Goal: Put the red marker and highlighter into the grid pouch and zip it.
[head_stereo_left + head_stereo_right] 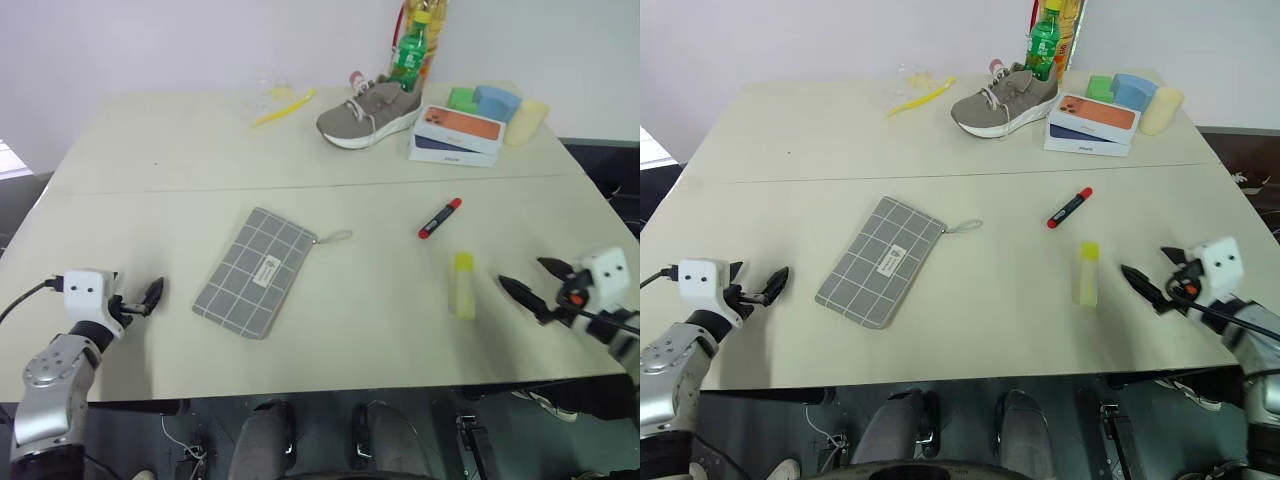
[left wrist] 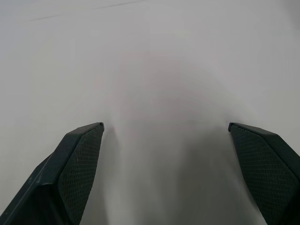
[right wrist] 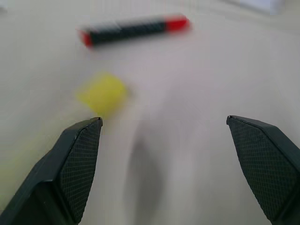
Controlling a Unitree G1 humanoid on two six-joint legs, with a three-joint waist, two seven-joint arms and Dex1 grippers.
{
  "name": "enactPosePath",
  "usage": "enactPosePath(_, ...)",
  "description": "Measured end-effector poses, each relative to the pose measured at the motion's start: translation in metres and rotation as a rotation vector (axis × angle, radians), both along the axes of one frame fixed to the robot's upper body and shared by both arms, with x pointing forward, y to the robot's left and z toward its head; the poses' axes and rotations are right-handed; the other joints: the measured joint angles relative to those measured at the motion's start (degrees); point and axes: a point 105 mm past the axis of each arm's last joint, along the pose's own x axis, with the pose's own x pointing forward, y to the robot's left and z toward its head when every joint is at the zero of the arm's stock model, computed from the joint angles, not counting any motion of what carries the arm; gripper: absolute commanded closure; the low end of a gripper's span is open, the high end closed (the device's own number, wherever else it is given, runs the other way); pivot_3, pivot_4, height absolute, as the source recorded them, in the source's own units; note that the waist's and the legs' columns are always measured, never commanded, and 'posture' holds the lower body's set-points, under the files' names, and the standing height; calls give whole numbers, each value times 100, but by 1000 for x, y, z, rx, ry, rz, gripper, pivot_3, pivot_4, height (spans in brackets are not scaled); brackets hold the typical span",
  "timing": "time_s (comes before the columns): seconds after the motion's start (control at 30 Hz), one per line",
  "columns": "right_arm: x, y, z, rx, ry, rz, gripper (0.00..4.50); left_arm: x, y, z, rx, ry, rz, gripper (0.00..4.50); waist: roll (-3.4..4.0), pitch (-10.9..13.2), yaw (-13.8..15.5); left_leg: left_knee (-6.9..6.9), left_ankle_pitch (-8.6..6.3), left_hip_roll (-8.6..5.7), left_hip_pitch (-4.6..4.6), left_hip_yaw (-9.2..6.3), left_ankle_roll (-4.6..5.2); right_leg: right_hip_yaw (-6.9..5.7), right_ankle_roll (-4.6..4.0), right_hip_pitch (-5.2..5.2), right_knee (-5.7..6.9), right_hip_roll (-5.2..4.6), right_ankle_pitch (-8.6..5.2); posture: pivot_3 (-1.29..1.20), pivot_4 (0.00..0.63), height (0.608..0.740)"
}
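While both pens lie loose to the right of the grid pouch (image 1: 255, 272), the right gripper (image 1: 530, 283), jaws apart, hovers beside the highlighter (image 1: 464, 284), likely bound for the pouch first; the red marker (image 1: 439, 217) lies beyond. The left gripper (image 1: 150, 297), also spread and empty, waits left of the pouch, probably to steady it.

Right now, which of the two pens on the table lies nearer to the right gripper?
The highlighter, the stubby pale yellow one. It lies just beside the open right gripper; the red marker is farther up the table.

Head pair: high, facing forward and down, sharing the whole desk (image 1: 330, 330).
Left wrist: close over bare desk.
Right wrist: low, close, facing the red marker (image 3: 133, 29).
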Motion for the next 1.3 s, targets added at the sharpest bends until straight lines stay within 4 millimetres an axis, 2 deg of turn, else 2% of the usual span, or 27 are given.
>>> enactPosePath(0.07, 8, 34, 7, 22, -30, 92, 92, -2, -8, 0, -6, -17, -18, 0, -2, 1, 5, 0, 0, 0, -1, -1, 0, 0, 0, -1, 0, 0, 0, 0, 150, 740)
enactPosePath(0.17, 16, 86, 21, 67, -76, 228, 970, -4, -21, 4, 0, -43, -61, 0, -5, 2, 11, 0, 0, -1, -3, -4, 0, -1, 0, -1, 0, 0, 0, 0, 150, 740)
enactPosePath(0.23, 18, 114, 26, 94, -85, 296, 1848, -7, -25, 5, 21, -47, -87, 0, -5, 2, 21, 1, 0, -5, -5, -5, 0, -1, 0, -1, -1, -2, 0, 0, 150, 740)
enactPosePath(0.27, 20, 127, 27, 104, -79, 320, 2434, -9, -29, 5, 41, -44, -114, 0, -6, 2, 15, 0, 0, -5, -6, -5, 0, -2, -1, -2, -2, -2, 0, 0, 150, 740)
enactPosePath(0.37, 27, 170, 21, 126, -45, 370, 4056, -16, -48, 8, 82, -39, -245, 0, -9, 1, -1, 0, 0, -1, -7, -4, 0, -1, -2, -9, 0, -1, 0, 0, 150, 740)
enactPosePath(0.4, 31, 186, 21, 148, -40, 382, 4441, -19, -53, 10, 99, -36, -289, 0, -10, 2, -6, 0, 0, 1, -9, -5, 0, -2, -4, -11, 0, 1, 1, 0, 150, 740)
enactPosePath(0.47, 38, 208, 20, 163, -24, 388, 4441, -22, -60, 19, 156, -50, -375, 0, -6, 3, -10, 0, 0, 0, -10, -3, 0, -1, -5, -15, 3, 1, 2, 0, 150, 740)
enactPosePath(0.53, 44, 220, 17, 140, -10, 379, 4441, -25, -63, 25, 207, -56, -425, 0, -5, 3, 2, 0, 0, -5, -11, -2, 0, -1, -5, -15, 2, -2, 2, 0, 150, 740)
enactPosePath(0.63, 61, 239, 0, 68, 37, 338, 4441, -33, -68, 25, 281, -32, -516, 0, -8, 1, -25, 0, 0, -3, -12, 4, 0, 0, -5, -17, 1, -2, 2, 0, 150, 740)
enactPosePath(0.73, 69, 253, -20, 30, 101, 320, 4441, -43, -72, 23, 326, -1, -591, 0, -5, 3, -46, -4, 0, -1, -12, 5, 0, 0, -4, -22, 2, 0, 2, 0, 150, 740)
enactPosePath(0.87, 84, 263, -29, 3, 141, 260, 4441, -55, -80, 16, 341, 39, -663, 0, -8, 1, -110, -4, 0, -1, -12, 5, 0, 1, -4, -22, 5, 0, 2, 0, 150, 740)
enactPosePath(1.03, 89, 268, -31, -1, 153, 228, 4441, -67, -113, 10, 475, 10, -813, 0, -5, -2, -145, -4, 0, 0, -7, 6, 0, 3, -4, -19, 9, 1, 2, 0, 150, 740)
enactPosePath(1.3, 90, 267, -32, 35, 181, 210, 4441, -49, -137, 12, 748, -130, -807, 0, -2, -6, -137, -4, 0, 1, -4, 7, 0, 4, -5, -17, 12, 1, 3, 0, 150, 740)
